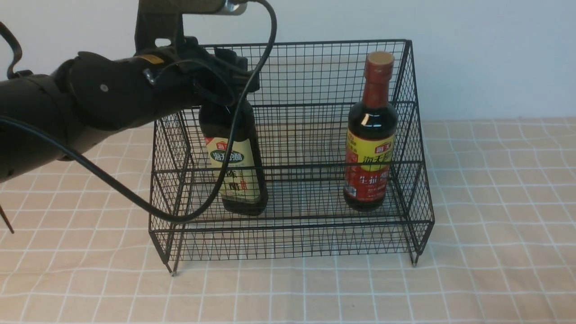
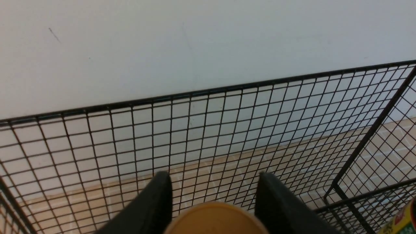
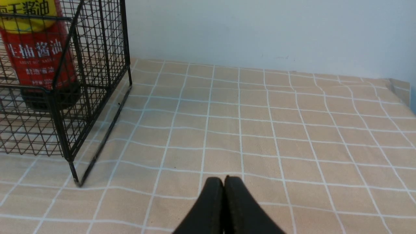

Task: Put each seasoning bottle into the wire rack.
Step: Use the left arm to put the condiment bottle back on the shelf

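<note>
Front view: the black wire rack (image 1: 292,148) stands on the checked tablecloth (image 1: 495,252). The red-necked bottle (image 1: 371,135) stands upright in the rack's right half. The beige-green labelled bottle (image 1: 238,166) stands in the left half, leaning slightly; its cap and neck are hidden behind the left gripper (image 1: 227,78). Whether the fingers touch the bottle cannot be told from this angle. A black cable (image 1: 135,198) crosses in front of the rack. The right arm is out of frame.

Left wrist view: two dark fingers (image 2: 152,204) flank the gold cap (image 2: 216,219), with no visible gap on either side. The cap is cut off by the frame edge. The rack's grid back (image 2: 208,130) fills the background.

Right wrist view: the right gripper (image 3: 224,201) hangs over the tablecloth, its fingers pressed together on nothing. The rack's corner and the red label (image 3: 35,55) are partly cropped.
</note>
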